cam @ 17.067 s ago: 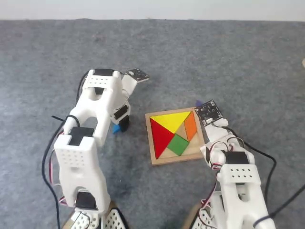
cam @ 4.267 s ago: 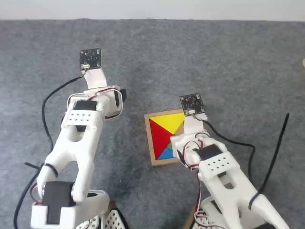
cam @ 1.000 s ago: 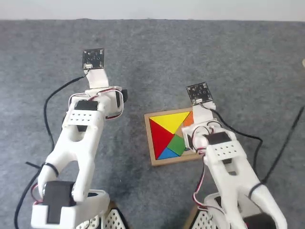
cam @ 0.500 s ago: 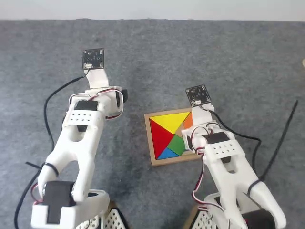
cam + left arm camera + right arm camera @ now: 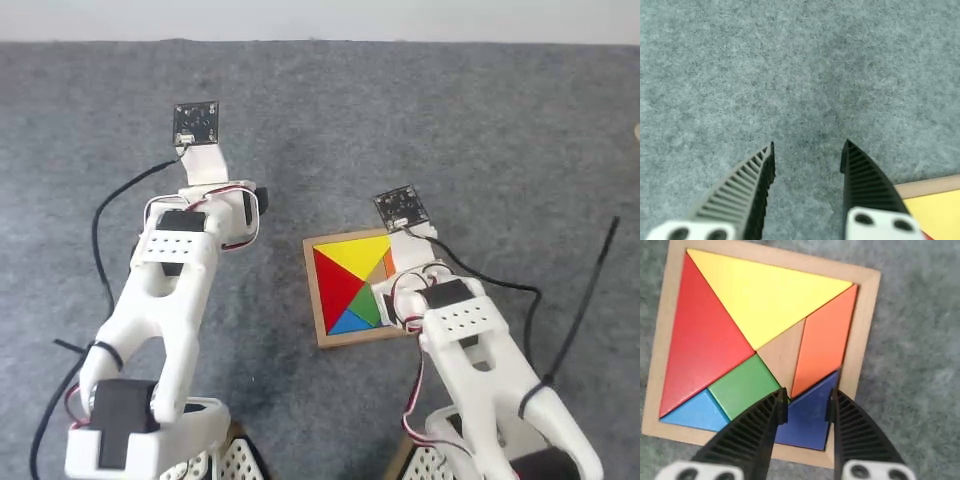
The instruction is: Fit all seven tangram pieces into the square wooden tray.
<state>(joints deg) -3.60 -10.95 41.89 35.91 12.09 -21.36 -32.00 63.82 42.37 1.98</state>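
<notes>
The right claw point(image 5: 805, 402) hangs narrowly open and grips nothing, its tips either side of the dark blue triangle's point(image 5: 807, 422) point, probably spread just enough to nudge that piece flat. As the right wrist view has it, the triangle lies in the 5 o'clock corner of the square wooden tray point(image 5: 867, 315), against the orange piece point(image 5: 822, 345) and near the green square point(image 5: 742, 385). A wood-coloured patch point(image 5: 785, 352) at the tray's middle may be an unfilled slot; I cannot tell. The left claw point(image 5: 807, 157), partly open and empty, hovers over the grey tabletop point(image 5: 790, 60) at the tray's 10 o'clock, likely parked clear of the work.
</notes>
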